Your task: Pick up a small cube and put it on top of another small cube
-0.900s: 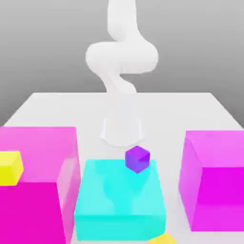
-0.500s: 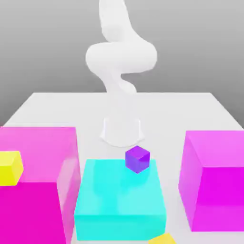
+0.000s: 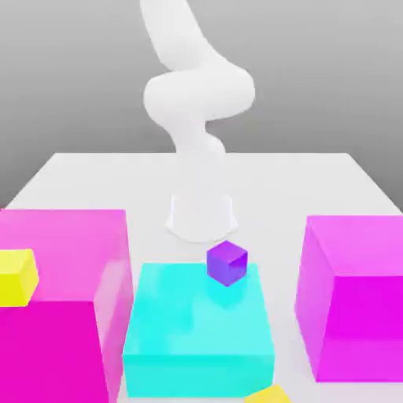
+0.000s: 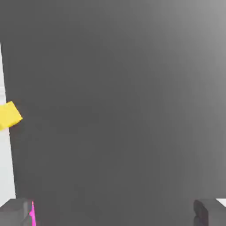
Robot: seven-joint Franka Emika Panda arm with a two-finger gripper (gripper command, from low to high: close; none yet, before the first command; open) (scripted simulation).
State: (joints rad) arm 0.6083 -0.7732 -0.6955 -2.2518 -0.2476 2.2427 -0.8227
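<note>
Clearly, the gripper [image 4: 113, 212] is open: in the hand view its two dark grey fingers [image 4: 16, 212] stand wide apart, with nothing held between them. A narrow piece of magenta is seen just beside one finger, but I cannot tell if they touch. In the same view, the small golden-yellow cube [image 4: 9, 115], which is the one to be picked up, is well apart from the fingers, near the edge of the pale, smooth table [image 4: 5, 163]. In the exterior view, this cube is at the bottom border, partly cut off, near the front of the large flat cyan block [image 3: 197, 315]. The smooth white robot arm [image 3: 201, 94] rises behind the blocks, and its upper part leans to the exterior view's left. The small purple-violet cube [image 3: 227, 263] appears to rest on the cyan block, close to its far edge, toward the exterior view's right. On each side of the cyan block stands a big block, much taller than it: a magenta one [image 3: 47, 346] at the exterior view's left, and a pinkish-magenta one [image 3: 362, 307] at the right. A small lemon-yellow cube [image 3: 16, 278] appears to sit on the left big block, partly cut by the picture's border.
</note>
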